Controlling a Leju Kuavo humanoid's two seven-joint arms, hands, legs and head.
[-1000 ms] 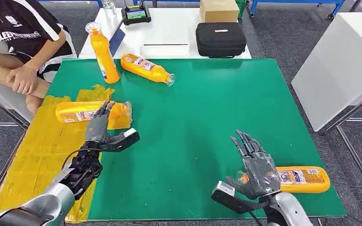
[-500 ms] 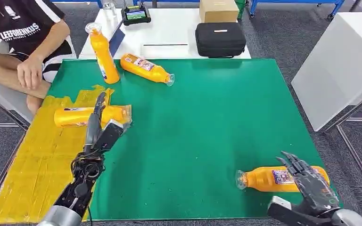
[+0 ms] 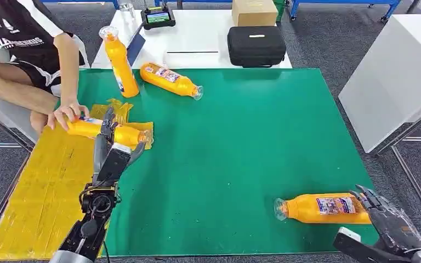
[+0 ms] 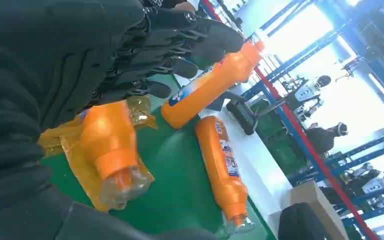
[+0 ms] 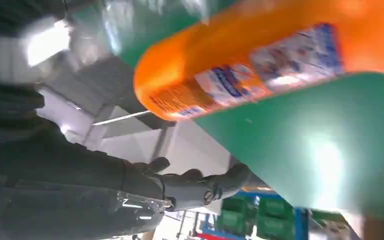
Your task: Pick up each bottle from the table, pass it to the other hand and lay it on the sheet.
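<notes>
Left hand [image 3: 111,143], left of centre in the head view, fingers extended and holding nothing, lies across a bottle [image 3: 107,131] on the yellow sheet [image 3: 44,186]; a person's hand [image 3: 66,114] touches that bottle's base. Right hand [image 3: 389,222], lower right, fingers apart and empty, sits at the base of a second lying bottle [image 3: 323,208] on the green mat [image 3: 241,137].

left hand [image 3: 111,149]: dark fingers, black cables | right hand [image 3: 390,223]: grey, dark fingers | arms: silver

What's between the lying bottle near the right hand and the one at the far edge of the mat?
Head view: only bare green mat between the near bottle and the far lying bottle.
</notes>
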